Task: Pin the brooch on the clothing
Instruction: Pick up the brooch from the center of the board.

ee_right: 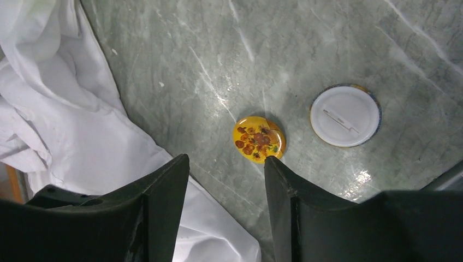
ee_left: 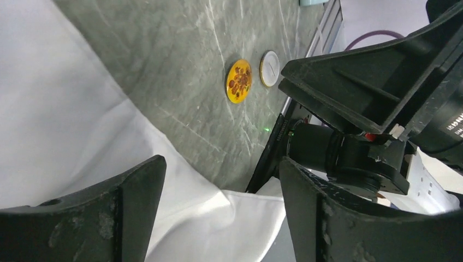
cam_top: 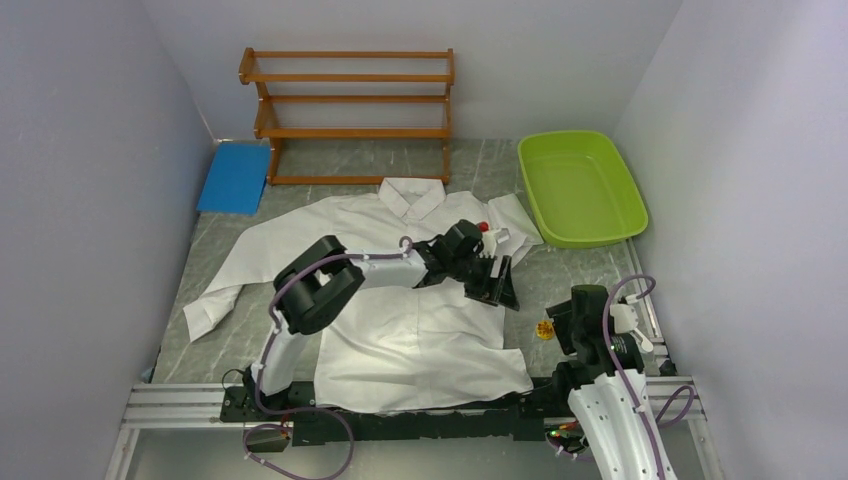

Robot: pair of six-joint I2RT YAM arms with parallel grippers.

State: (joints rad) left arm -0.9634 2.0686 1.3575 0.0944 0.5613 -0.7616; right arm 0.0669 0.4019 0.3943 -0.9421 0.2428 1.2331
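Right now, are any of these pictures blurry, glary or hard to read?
Top view: even, soft light, everything sharp. Left wrist view: the shirt is pale, but its folds still show. Right wrist view: the brooch is crisp with a small shadow, the tabletop glints, the dark near fingers show little detail.

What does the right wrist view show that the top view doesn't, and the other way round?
Only right wrist: a white disc lying back up beside the brooch, and the brooch's flower print. Only top: the whole shirt with the left arm over it, the rack, green tub and blue pad. Both: the yellow brooch on the table, just off the shirt's edge.
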